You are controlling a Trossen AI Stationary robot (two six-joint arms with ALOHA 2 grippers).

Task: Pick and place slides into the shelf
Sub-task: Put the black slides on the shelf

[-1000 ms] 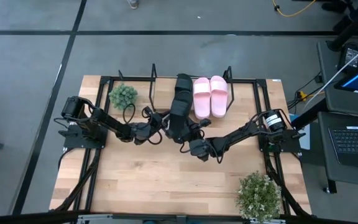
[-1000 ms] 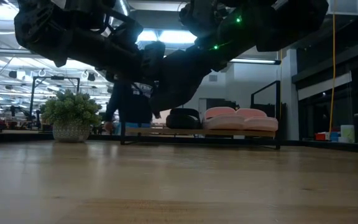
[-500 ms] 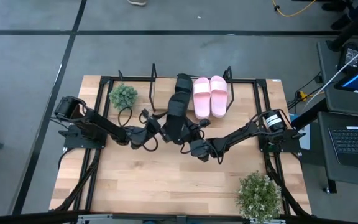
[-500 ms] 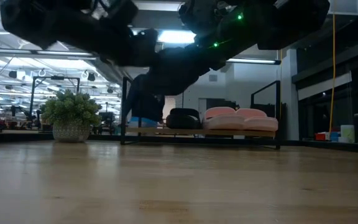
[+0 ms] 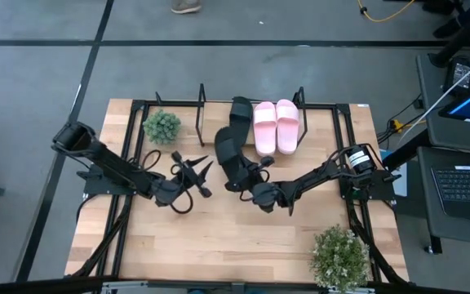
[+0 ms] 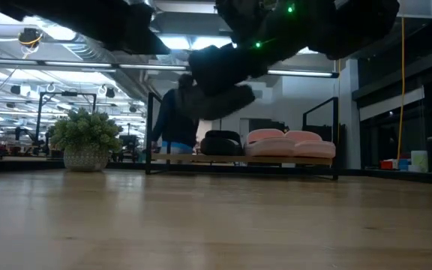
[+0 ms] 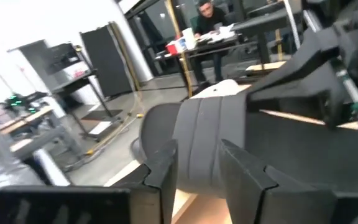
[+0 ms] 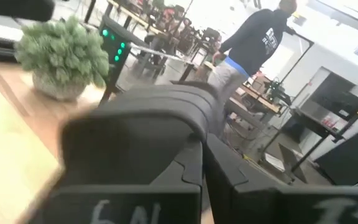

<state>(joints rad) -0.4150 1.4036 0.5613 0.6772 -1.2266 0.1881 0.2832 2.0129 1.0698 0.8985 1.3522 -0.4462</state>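
One black slide is in the air over the table's middle, near the shelf; my right gripper is shut on it. It also shows high up in the low view. The second black slide and the two pink slides lie side by side on the shelf board. My left gripper hangs open just to the left of the held slide, touching nothing; the left wrist view shows that slide beyond the spread fingers. My right gripper holds the black slide by its near end, pinched between the two fingers, which come level from the table's right and near side. The slide is lifted clear of the table and tilted. The gripper body hides the exact spot of contact.
A small potted plant stands at the shelf's left end, and a larger one stands at the near right corner. A black frame runs around the table. The shelf has free board left of the black slide. A person stands behind the table.
My left gripper has let go of the black slide and drawn back toward the table's left edge. The slide, earlier stretched between both grippers toward the shelf, has turned about and now hangs from my right gripper alone, higher in the low view.
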